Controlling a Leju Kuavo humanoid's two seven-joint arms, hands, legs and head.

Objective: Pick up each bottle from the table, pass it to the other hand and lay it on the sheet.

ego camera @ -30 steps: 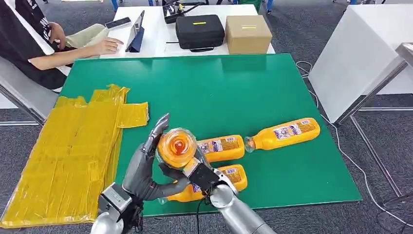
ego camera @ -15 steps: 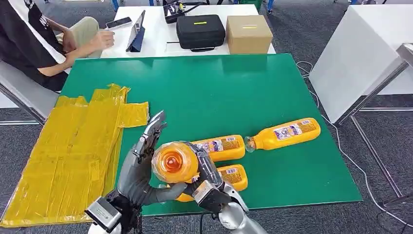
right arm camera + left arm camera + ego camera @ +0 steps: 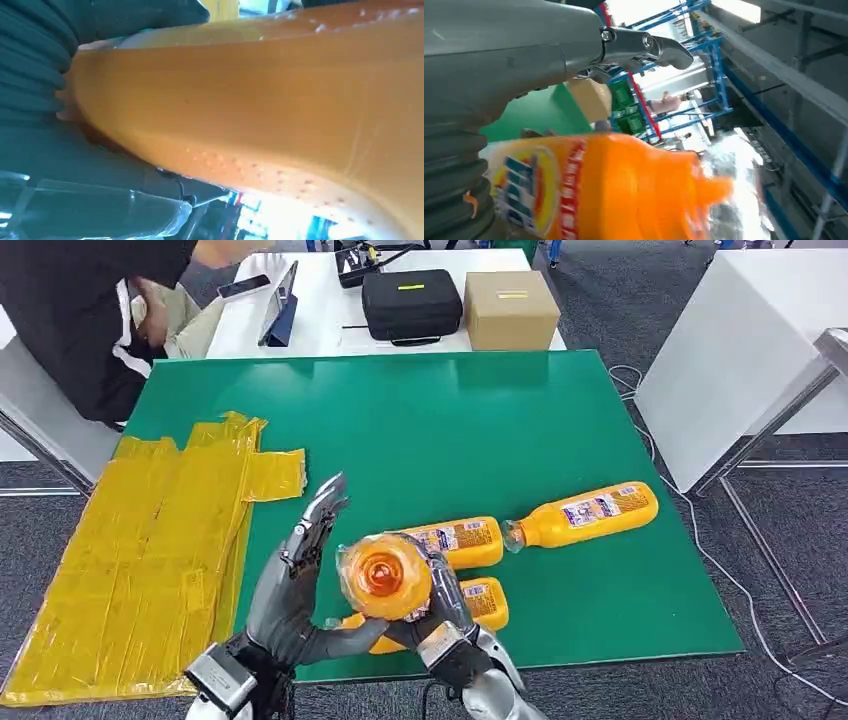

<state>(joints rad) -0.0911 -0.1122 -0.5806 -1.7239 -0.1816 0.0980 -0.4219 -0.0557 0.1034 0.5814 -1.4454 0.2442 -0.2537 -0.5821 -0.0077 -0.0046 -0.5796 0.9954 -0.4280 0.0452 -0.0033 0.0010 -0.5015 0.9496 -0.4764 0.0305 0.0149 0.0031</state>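
— Where was the held bottle (image 3: 384, 577) found?

— It was gripped by the right hand (image 3: 440, 625) above the near edge of the green tabletop (image 3: 470, 430), its neck turned up toward the head camera. The right fingers (image 3: 443, 575) were wrapped round its body, curled on the side away from the left hand (image 3: 290, 600). In the right wrist view the orange body (image 3: 280, 95) was seen pressed close against the dark fingers (image 3: 35, 65).

— And the left fingers?

— They were spread and held nearly straight (image 3: 315, 515), standing just beside the bottle on its sheet side, with the thumb stretched out under the bottle. Whether the bottle was actually touched by them could not be told. In the left wrist view the labelled bottle (image 3: 614, 195) was seen just below a fingertip (image 3: 664, 47), with a gap between them.

— What lay beyond the fingers?

— Three more bottles were left lying on the tabletop: one (image 3: 478, 600) partly hidden under the right hand, one (image 3: 455, 540) just past the right fingers, and a third (image 3: 585, 512) farther out to their right. The yellow sheet (image 3: 140, 550) was spread beyond the left fingers, draped over the tabletop's left edge. Behind the green tabletop a black case (image 3: 410, 302) and a cardboard box (image 3: 508, 308) were set on a white table (image 3: 320, 310), where a person (image 3: 90, 310) was seated.
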